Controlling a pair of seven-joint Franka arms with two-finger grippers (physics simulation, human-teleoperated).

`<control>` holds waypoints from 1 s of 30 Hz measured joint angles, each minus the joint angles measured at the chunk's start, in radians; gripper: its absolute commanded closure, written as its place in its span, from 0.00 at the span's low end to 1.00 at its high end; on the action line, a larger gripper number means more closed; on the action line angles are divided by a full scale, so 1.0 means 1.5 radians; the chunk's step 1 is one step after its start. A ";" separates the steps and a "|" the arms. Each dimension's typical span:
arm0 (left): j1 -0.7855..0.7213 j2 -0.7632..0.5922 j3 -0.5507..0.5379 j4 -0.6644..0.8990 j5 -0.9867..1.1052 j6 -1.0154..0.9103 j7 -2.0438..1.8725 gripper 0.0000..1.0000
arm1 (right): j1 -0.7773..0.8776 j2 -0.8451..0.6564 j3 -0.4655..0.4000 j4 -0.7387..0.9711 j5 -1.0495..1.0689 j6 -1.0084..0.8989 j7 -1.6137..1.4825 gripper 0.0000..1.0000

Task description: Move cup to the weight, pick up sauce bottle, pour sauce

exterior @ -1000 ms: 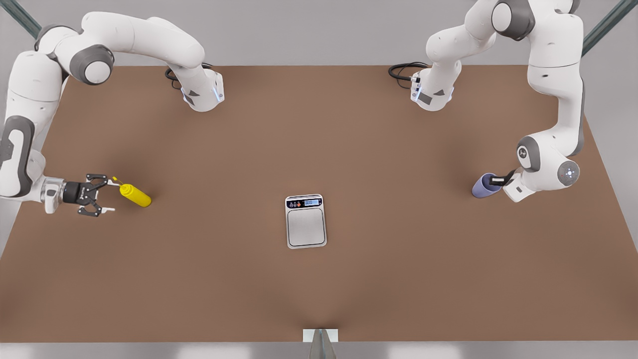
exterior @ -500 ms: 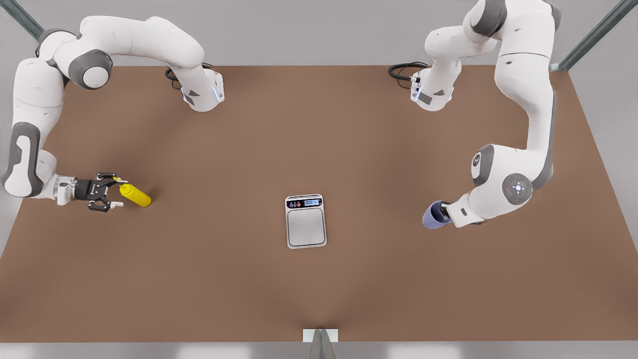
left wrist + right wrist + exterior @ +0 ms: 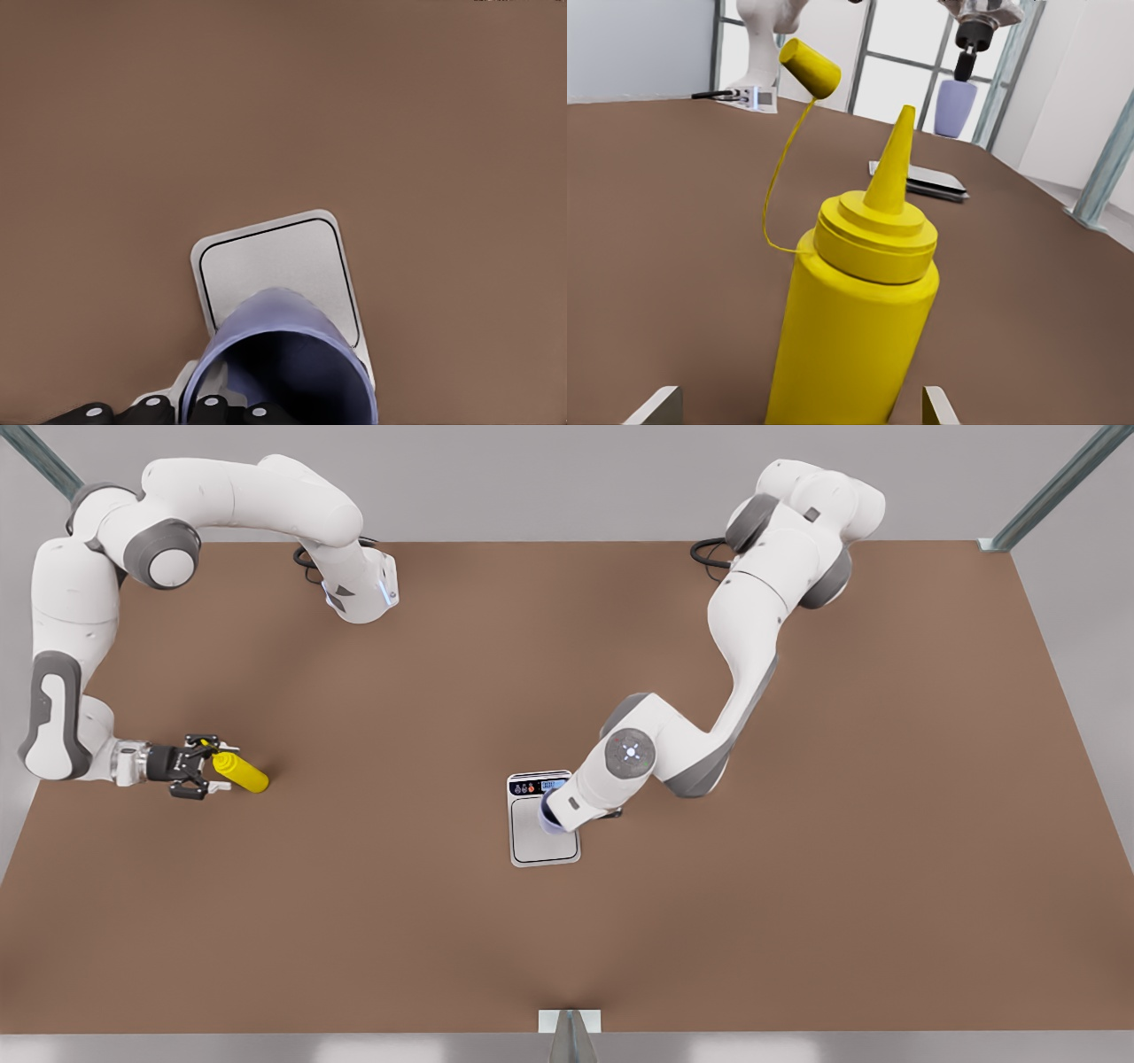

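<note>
The lavender-blue cup (image 3: 283, 354) hangs just above the silver-grey scale (image 3: 270, 266), with my left gripper (image 3: 204, 412) shut on its rim. In the front view that arm's hand covers most of the cup (image 3: 547, 820), over the scale (image 3: 540, 846) at the table's middle. The yellow sauce bottle (image 3: 241, 772) stands at the front view's left, its small cap dangling on a thin tether. My right gripper (image 3: 205, 767) is open, with one fingertip on each side of the bottle (image 3: 855, 328). Far off, the right wrist view shows the held cup (image 3: 955, 106) above the scale (image 3: 917, 180).
The brown table (image 3: 797, 912) stretches wide around the scale. A white arm base (image 3: 359, 593) with a black cable stands at the back edge, and another cable (image 3: 709, 553) lies near the other arm's base. Metal frame posts rise at the back corners.
My left gripper has carried the cup from the front view's right side to over the scale. My right gripper has slid in toward the bottle until its fingers flank it.
</note>
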 measured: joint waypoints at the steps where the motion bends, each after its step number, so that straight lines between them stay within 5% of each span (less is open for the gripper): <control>1: -0.001 0.008 -0.002 0.000 -0.001 0.009 -0.024 0.79 | 0.000 0.002 0.000 0.000 0.001 0.000 -0.004 0.00; 10: -0.010 0.059 -0.015 -0.003 0.001 0.066 -0.188 0.76 | 0.019 0.009 0.003 0.000 0.016 0.003 -0.006 0.00; 11: -0.010 0.061 -0.016 -0.003 0.001 0.071 -0.201 0.56 | 0.020 0.010 0.004 0.000 0.017 0.004 -0.006 0.00; 13: -0.008 0.063 -0.015 -0.004 0.000 0.078 -0.223 0.55 | 0.021 0.013 0.006 0.000 0.019 0.004 -0.006 0.00; 14: -0.007 0.063 -0.015 -0.004 0.000 0.080 -0.233 0.37 | 0.022 0.015 0.008 0.000 0.020 0.004 -0.006 0.00; 15: -0.006 0.062 -0.015 -0.004 0.000 0.083 -0.243 0.04 | 0.023 0.016 0.009 0.000 0.022 0.004 -0.006 0.00; 16: -0.005 0.060 -0.015 -0.004 -0.002 0.085 -0.252 0.00 | 0.024 0.016 0.009 0.000 0.023 0.004 -0.006 0.00; 26: 0.041 -0.019 -0.056 0.000 -0.005 0.013 -0.320 0.00 | 0.037 0.018 0.019 -0.004 0.030 0.004 -0.006 0.02; 30: 0.251 -0.153 -0.053 0.009 0.082 -0.202 -0.231 0.00 | 0.037 0.018 0.017 -0.004 0.033 0.005 -0.006 0.32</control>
